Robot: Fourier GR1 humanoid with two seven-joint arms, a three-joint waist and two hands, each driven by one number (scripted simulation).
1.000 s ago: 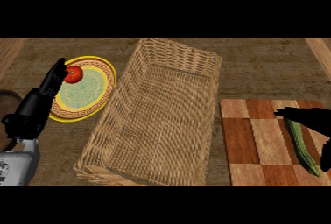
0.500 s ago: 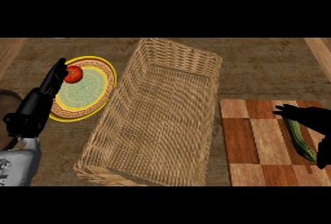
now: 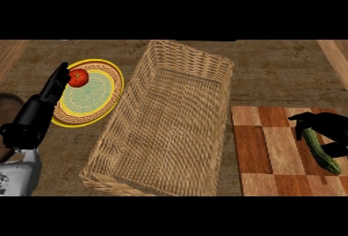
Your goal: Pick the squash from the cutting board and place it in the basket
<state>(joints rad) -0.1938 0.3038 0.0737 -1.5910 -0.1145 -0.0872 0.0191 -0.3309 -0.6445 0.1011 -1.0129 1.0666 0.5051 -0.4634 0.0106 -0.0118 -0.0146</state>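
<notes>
the squash (image 3: 322,153), long and green, lies on the cutting board (image 3: 272,152) near its right side, running from upper left to lower right. the right hand (image 3: 326,125) is over it at the view's right edge: its dark fingers (image 3: 304,119) bend down across the squash's upper end and a second dark part sits against the squash lower down, so the hand seems curled round it, though the squash lies flat on the board. the board is a checker of light and dark wooden squares at the lower right of the counter (image 3: 279,69). just to its left, nearly touching its edge, stands the wicker basket (image 3: 129,152), long and rectangular, set at a slant with its far end toward the upper right. left of the basket, just beside its wall, lies a round plate (image 3: 95,99) with a yellow rim and a patterned middle; a red tomato (image 3: 78,77) sits on its upper left part. the left hand (image 3: 53,87) rests at the view's left, fingers straight and pointing up, its tips by the tomato and holding nothing.
</notes>
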